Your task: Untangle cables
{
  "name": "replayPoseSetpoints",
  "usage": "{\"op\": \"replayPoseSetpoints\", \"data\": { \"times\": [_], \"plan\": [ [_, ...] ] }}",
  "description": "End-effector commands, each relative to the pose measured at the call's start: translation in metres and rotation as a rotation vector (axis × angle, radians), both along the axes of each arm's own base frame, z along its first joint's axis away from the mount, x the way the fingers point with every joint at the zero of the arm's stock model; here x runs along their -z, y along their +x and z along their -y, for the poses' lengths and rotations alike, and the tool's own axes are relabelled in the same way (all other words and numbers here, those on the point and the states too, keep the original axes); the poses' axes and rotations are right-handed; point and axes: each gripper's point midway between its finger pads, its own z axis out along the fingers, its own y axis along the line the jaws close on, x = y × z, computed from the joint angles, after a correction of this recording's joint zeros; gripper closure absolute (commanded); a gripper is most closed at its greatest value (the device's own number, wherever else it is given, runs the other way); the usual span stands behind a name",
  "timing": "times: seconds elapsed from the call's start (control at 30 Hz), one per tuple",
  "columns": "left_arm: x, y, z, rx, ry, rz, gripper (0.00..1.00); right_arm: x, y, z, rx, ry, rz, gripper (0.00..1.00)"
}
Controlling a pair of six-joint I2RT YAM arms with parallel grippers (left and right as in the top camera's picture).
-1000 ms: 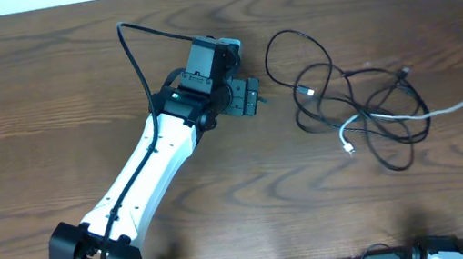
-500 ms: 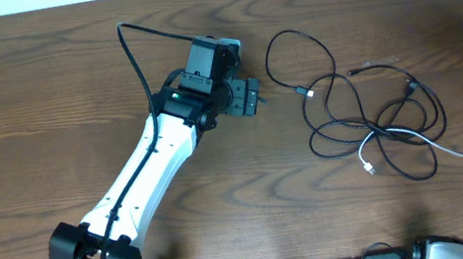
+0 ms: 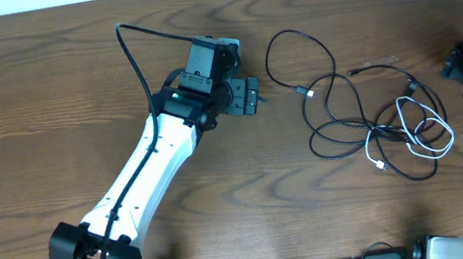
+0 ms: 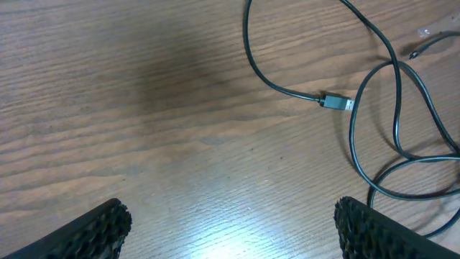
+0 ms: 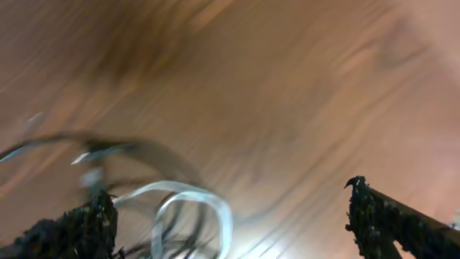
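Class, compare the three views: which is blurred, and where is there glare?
Right wrist view: heavily blurred, the white cord smeared, bright glare near the bottom edge. Left wrist view: sharp, soft glare on the table. Overhead view: sharp, evenly lit.

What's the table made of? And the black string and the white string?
Table: looks like dark brown wood, or a wood-look top, with wavy grain lines and a slight shine.
Black cord: probably rubbery plastic, smooth and bendy, with a small silvery, metal-looking plug.
White cord: likely soft plastic too, as it curls in loose loops.
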Motion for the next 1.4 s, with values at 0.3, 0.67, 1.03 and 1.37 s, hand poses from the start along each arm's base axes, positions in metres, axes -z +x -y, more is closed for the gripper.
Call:
{"op": "replayPoseSetpoints", "data": {
  "times": [0.3, 0.67, 1.03, 1.37],
  "plan": [
    [0.006, 0.001, -0.003, -0.017, 0.008, -0.012, 0.09, 0.028, -0.011, -0.107, -0.421, 0.52, -0.066, 0.01],
    [0.005, 0.003, -0.002, -0.032, -0.005, -0.009, 0.09, 0.094, -0.055, -0.12, -0.409, 0.592, -0.215, 0.01],
    [0.004, 0.004, -0.001, -0.032, -0.008, -0.005, 0.09, 0.13, -0.032, -0.134, -0.51, 0.523, -0.104, 0.01],
    [0.003, 0.005, -0.001, -0.032, -0.011, 0.001, 0.09, 0.13, -0.022, -0.135, -0.53, 0.504, -0.064, 0.99]
  ]
}}
